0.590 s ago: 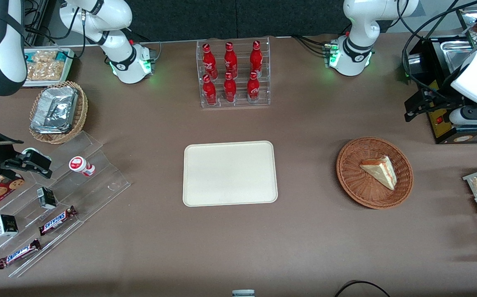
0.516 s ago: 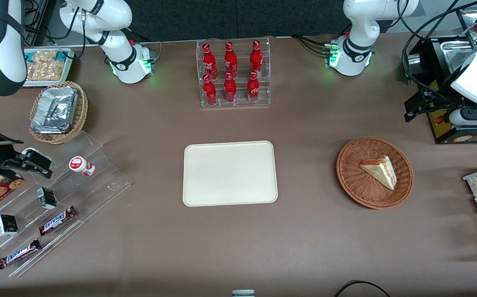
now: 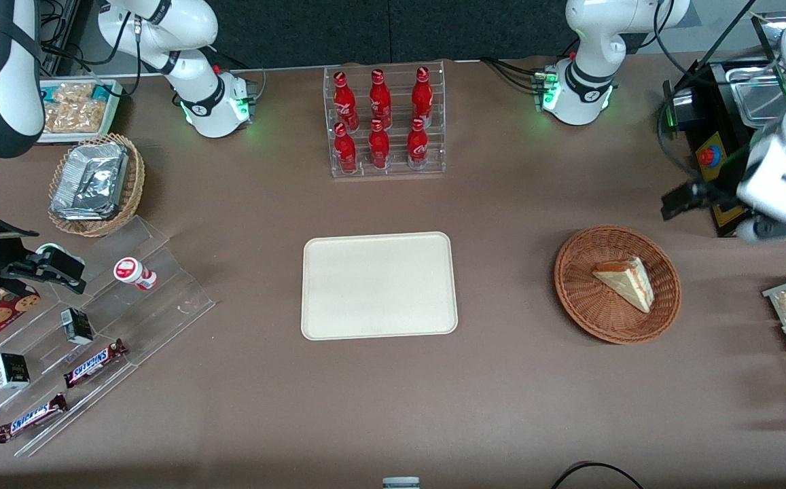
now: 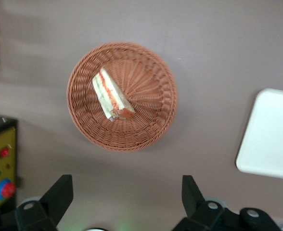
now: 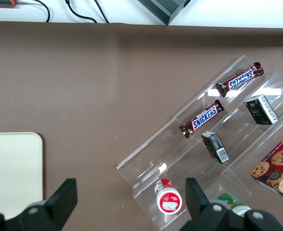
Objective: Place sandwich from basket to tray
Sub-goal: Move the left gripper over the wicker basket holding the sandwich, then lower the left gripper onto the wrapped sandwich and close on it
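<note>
Sandwich [image 3: 625, 281] lies tilted in the basket [image 3: 586, 309] near the tabletop's working-arm edge, so the wide-open, empty gripper [image 4: 127, 197] above might slip on its wrap.

Sandwich [image 3: 626, 281] in basket [image 3: 579, 297], tray [image 3: 379, 285] toward parked arm's end, tool [image 4: 127, 192] spread above table

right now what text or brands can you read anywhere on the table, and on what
"SNICKERS": on two candy bars lying on the clear stepped rack.
White script on the red bottles: too small to read.
Small dark cartons on the rack: print too small to read.
Cookie box: pictures only, no readable words.
The open end effector hangs above the table near the basket holding the sandwich; neither shows text.
</note>
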You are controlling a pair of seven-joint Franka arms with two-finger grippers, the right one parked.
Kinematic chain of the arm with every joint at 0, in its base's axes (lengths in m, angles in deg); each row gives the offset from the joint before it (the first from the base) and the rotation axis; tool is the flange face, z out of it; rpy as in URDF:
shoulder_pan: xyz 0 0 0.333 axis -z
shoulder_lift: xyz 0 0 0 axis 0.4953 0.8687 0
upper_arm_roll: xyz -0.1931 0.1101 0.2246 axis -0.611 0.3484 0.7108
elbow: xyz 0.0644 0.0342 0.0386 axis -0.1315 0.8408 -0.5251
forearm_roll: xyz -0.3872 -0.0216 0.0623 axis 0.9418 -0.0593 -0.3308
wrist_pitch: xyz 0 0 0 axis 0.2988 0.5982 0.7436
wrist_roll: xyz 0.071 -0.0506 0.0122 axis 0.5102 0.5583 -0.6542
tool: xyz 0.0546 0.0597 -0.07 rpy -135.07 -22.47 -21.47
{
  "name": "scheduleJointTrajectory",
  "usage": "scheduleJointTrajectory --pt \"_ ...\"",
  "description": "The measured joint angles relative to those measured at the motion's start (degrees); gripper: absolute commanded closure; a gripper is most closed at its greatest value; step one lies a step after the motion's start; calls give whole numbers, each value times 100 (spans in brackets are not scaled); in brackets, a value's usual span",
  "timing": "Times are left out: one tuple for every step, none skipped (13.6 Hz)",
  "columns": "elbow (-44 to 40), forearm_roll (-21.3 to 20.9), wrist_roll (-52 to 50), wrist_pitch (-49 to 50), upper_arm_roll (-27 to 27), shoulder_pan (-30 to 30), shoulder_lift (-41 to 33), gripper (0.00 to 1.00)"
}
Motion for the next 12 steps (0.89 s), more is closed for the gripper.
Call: scheduleJointTrajectory --pt "178 -33 -351 -288 5 -9 121 0" --pt "457 -96 -700 -696 16 -25 179 0" --pt "788 -136 -1027 -1116 29 -45 194 0" --pt "1111 -160 -1279 -1483 47 -66 197 0" --pt "1404 -186 -1417 -1806 82 -90 200 0" --pt "1698 -211 -1510 -2156 136 -116 204 0" --pt "1999 -215 -1599 -2527 182 -149 208 0" --pt "2291 -217 -1678 -2894 215 -169 210 0" --pt "2575 -217 -1738 -3242 240 -186 213 0" --pt "2837 -218 -1782 -3548 249 -216 216 0" --pt "3074 -218 -1831 -3804 249 -246 222 0" --pt "3260 -218 -1941 -3992 249 -262 243 0"
